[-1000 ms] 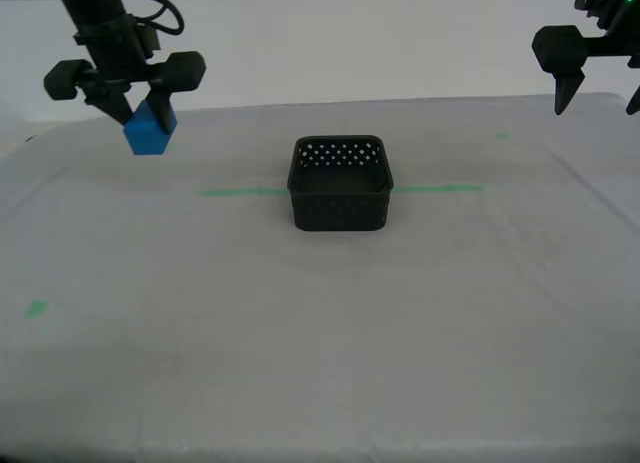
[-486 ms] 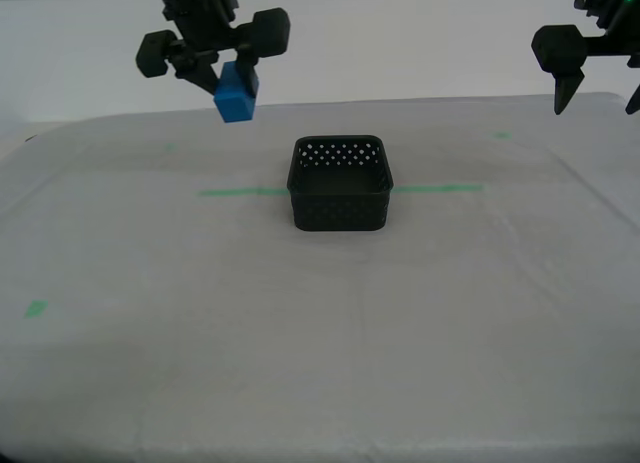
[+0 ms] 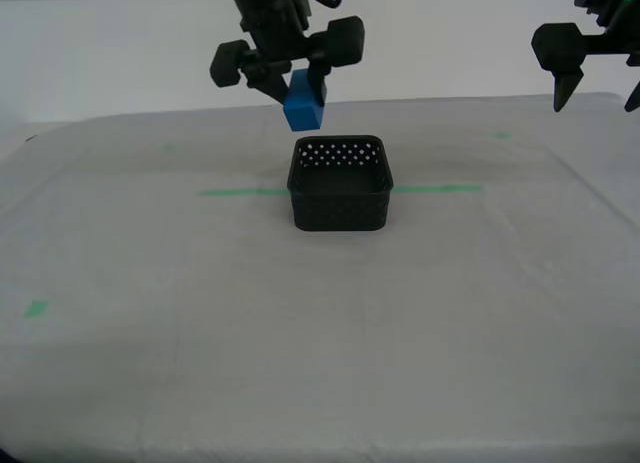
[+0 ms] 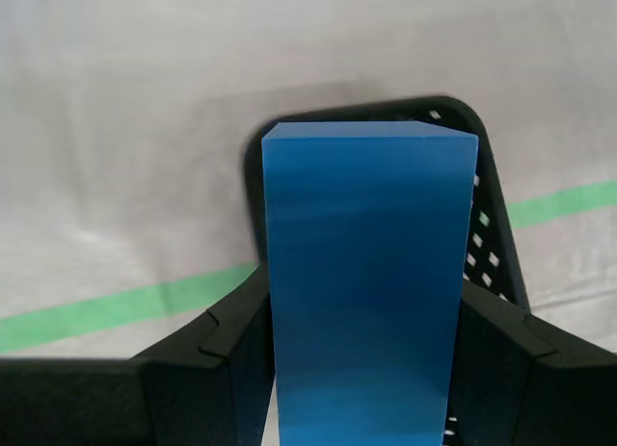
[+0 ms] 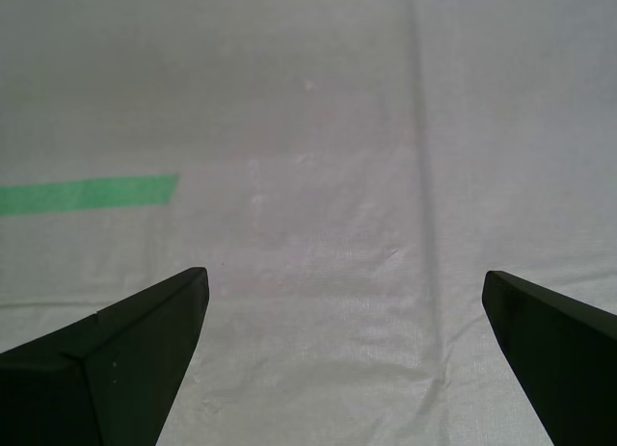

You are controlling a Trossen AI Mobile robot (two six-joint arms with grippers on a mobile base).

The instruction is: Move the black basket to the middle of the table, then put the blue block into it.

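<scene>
- Blue block (image 3: 302, 104) is up in the air, pinched btwn the fingers of my second gripper (image 3: 297, 87); it hangs above the far rim of the black basket (image 3: 340, 183), a bit toward the exterior view's left of the basket's centre, not touching it.
- In the second wrist view the block (image 4: 364, 282) fills the middle of the pic, w/ dark fingers (image 4: 222, 345) tight on both sides; part of the basket wall w/ holes (image 4: 487, 244) shows behind it.
- Basket stands upright on the table (image 3: 320, 323), about mid-table in the exterior view, open side up; no item seen inside from this angle.
- Green tape line (image 3: 240, 192) runs across the cloth and passes behind/under the basket, coming out again on the exterior view's right side; same tape shows in the second wrist view (image 4: 125, 306).
- Small green tape bit (image 3: 36, 308) lies near the exterior view's left edge, well apart from the basket.
- My first gripper (image 3: 595, 86) hangs high at the exterior view's upper right, far from the basket, fingers spread wide w/ nothing btwn them.
- First wrist view: two dark fingertips (image 5: 125, 354) wide apart over bare cloth, a green tape end (image 5: 92, 193) beyond them.
</scene>
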